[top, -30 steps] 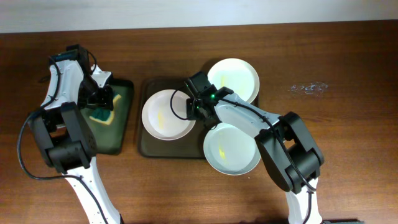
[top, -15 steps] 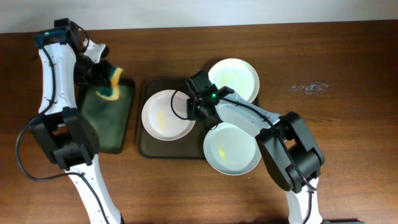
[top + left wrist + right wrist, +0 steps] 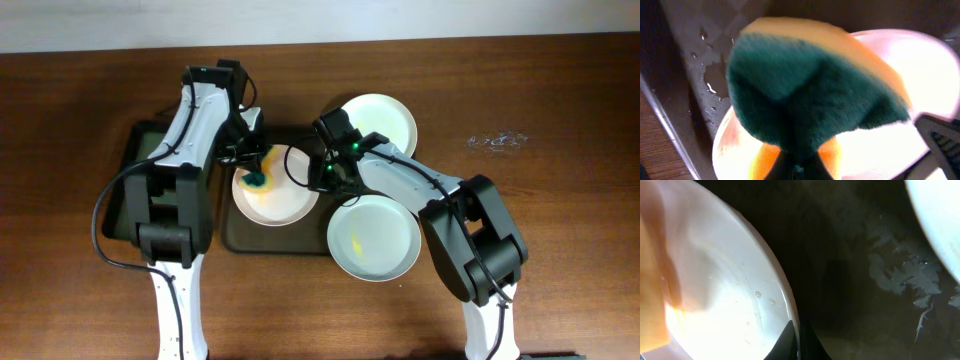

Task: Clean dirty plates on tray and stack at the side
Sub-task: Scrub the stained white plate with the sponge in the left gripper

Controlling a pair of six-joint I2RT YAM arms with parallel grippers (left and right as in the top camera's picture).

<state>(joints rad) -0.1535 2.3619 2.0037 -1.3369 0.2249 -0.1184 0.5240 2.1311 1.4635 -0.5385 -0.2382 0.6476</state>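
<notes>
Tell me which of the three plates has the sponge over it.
The leftmost plate, lying in the tray: the sponge is over it, not over the other two.

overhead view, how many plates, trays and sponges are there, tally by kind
plates: 3
trays: 2, brown tray and black tray
sponge: 1
total: 6

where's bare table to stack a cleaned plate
Bare wood lies right of the upper plate and lower plate, and in front of the brown tray. Crowded: the tray, where left claw and right claw meet at the left plate.
</notes>
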